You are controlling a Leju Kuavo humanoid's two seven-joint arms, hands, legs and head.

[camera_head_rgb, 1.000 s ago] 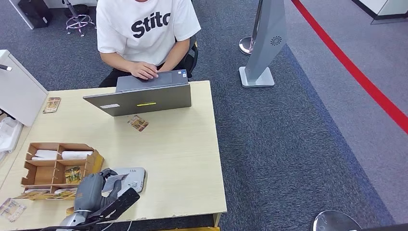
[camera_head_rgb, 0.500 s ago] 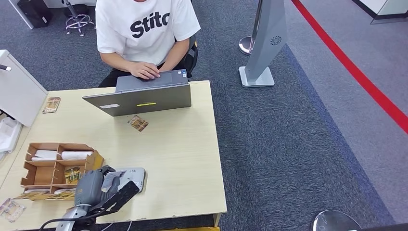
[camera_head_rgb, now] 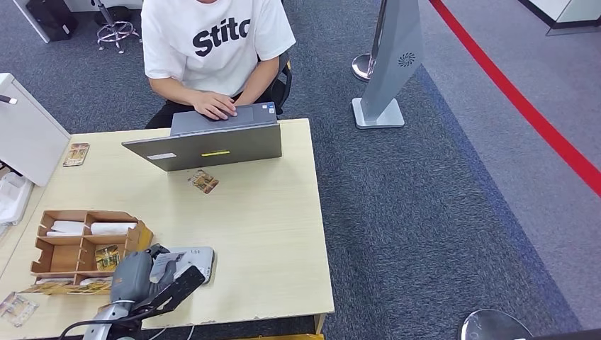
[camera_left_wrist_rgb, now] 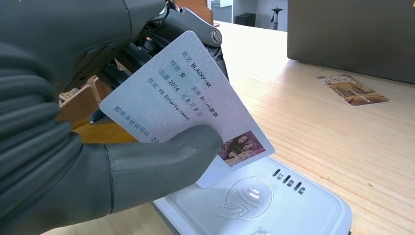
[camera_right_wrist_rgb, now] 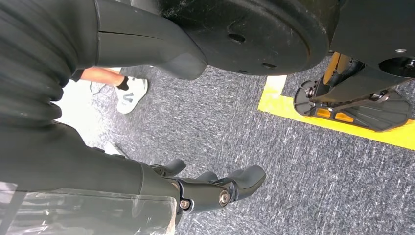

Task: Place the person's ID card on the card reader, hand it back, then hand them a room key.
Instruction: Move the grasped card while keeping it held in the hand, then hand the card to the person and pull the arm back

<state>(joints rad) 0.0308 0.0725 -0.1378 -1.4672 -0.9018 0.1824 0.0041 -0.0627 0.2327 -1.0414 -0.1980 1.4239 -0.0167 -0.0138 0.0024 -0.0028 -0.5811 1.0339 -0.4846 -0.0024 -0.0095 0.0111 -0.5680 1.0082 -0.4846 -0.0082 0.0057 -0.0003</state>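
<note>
My left hand [camera_head_rgb: 136, 278] pinches the white ID card [camera_left_wrist_rgb: 186, 105] between its thumb [camera_left_wrist_rgb: 161, 164] and fingers. The card is tilted, its lower corner just above the white card reader [camera_left_wrist_rgb: 274, 205]. That reader [camera_head_rgb: 197, 259] lies near the table's front edge, to the right of the hand. Patterned key cards sit in a brown cardboard organiser [camera_head_rgb: 85, 244], and another patterned card [camera_head_rgb: 203, 181] lies in front of the laptop. My right hand [camera_right_wrist_rgb: 210, 188] hangs over the carpet floor, fingers loosely apart and holding nothing.
A person in a white T-shirt [camera_head_rgb: 212, 42] sits across the table with a hand on a grey laptop [camera_head_rgb: 209, 142]. One more card [camera_head_rgb: 76, 154] lies at the far left beside a white box [camera_head_rgb: 25, 131]. A grey stand [camera_head_rgb: 390, 64] is on the carpet to the right.
My left hand with the ID card has shifted slightly forward over the near end of the reader. Everything else is still.
</note>
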